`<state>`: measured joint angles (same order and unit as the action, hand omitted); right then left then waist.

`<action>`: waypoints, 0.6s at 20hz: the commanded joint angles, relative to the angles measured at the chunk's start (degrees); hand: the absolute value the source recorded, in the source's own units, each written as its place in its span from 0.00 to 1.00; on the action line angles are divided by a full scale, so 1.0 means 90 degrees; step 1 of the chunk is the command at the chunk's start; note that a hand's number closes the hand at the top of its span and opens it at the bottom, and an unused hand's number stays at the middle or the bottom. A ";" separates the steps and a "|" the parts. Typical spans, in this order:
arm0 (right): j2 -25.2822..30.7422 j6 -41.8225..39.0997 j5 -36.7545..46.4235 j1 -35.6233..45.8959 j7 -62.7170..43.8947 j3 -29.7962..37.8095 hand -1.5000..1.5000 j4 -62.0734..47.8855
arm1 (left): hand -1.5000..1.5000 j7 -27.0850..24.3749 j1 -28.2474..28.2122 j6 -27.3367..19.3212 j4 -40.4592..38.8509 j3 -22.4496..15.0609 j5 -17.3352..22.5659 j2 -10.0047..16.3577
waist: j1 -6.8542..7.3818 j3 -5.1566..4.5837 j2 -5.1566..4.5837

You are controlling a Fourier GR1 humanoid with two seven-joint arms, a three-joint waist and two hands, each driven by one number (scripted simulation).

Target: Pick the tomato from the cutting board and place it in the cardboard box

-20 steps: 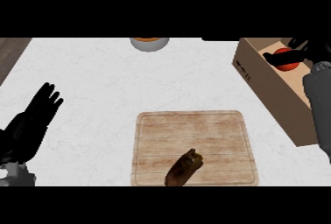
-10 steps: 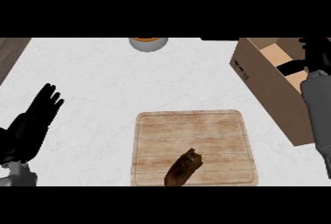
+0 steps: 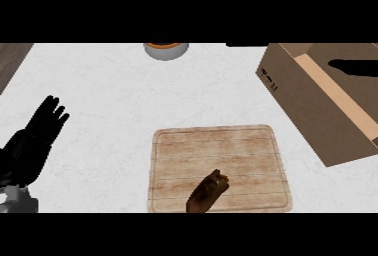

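The wooden cutting board (image 3: 214, 150) lies at the lower centre of the white counter. I see no tomato on it or anywhere else. The open cardboard box (image 3: 310, 107) stands at the right, turned at an angle. A black part of my right hand (image 3: 356, 68) reaches in from the right edge over the box's inside; whether it is open or shut does not show. At the left edge, my left hand (image 3: 33, 145) rests open with its fingers up, far from both the board and the box.
A dark brown elongated item (image 3: 207, 192) lies on the board's near half. A grey bowl (image 3: 165, 50) with orange contents stands at the counter's far edge. A dark wood strip (image 3: 11, 57) borders the counter at the upper left.
My right forearm has pulled back to the right and mostly left the view. The red tomato that showed in the hand over the box one second ago no longer shows. The left hand has not moved.
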<state>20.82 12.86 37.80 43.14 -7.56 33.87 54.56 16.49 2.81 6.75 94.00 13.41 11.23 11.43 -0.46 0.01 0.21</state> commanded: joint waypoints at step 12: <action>0.0898 -0.1579 -0.2340 -0.1989 0.0124 0.0843 0.00 0.1852 | 0.50 0.0158 -0.0053 -0.0008 0.0261 0.0014 0.0004 -0.0044 | 0.0027 -0.0003 -0.0013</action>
<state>28.73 0.93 20.87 29.51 -5.76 41.68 65.95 18.32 1.17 6.80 97.56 13.17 11.34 11.12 -0.33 0.01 0.15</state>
